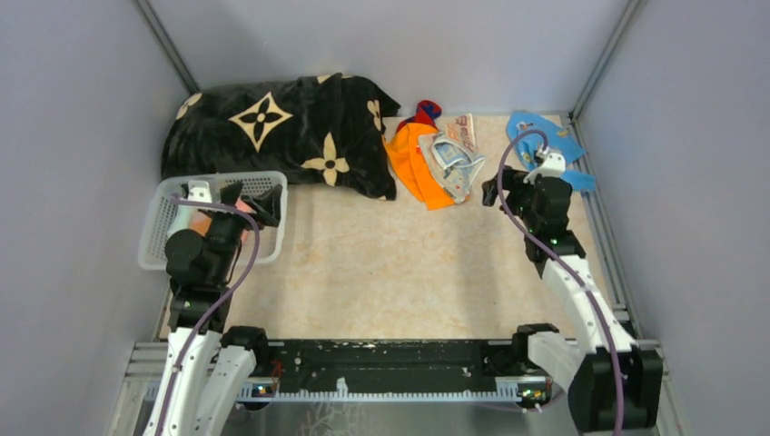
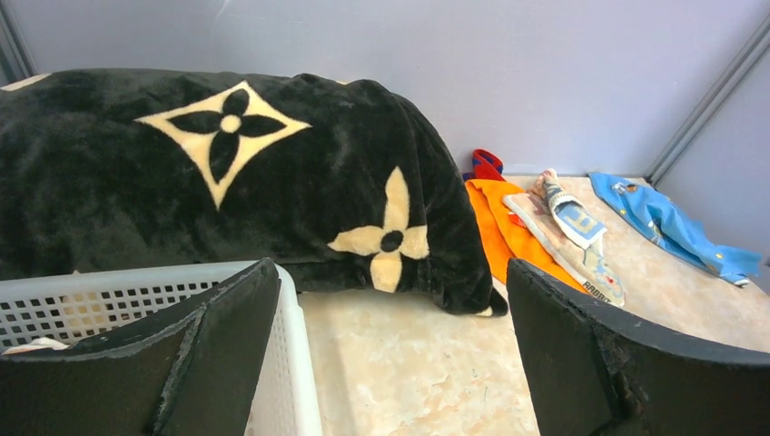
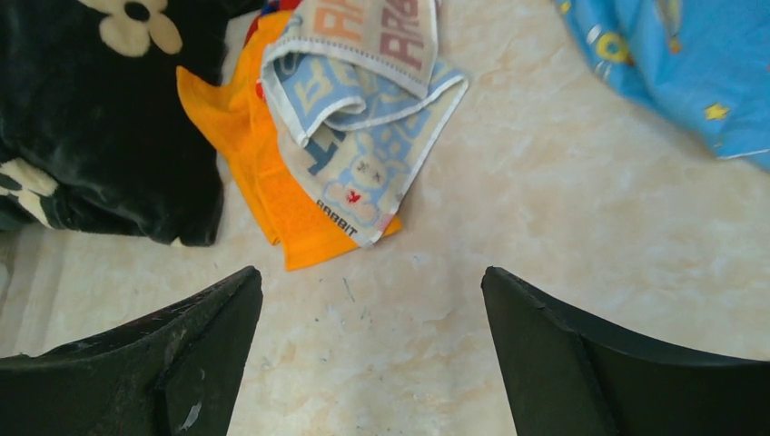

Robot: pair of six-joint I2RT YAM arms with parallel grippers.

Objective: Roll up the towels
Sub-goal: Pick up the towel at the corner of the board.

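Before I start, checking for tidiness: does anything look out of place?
Yes: the rabbit-print towel lies crumpled and askew atop the orange towel, beside the black blanket; a blue cloth lies apart by the right wall.

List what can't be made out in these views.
- Basket contents: top view, left arm covers them; left wrist view, end effector finger blocks them.
- Red-and-blue towel: mostly under the orange towel, every view.
- Blue cloth: top view, right arm overlaps it; right wrist view, frame edge cuts it.
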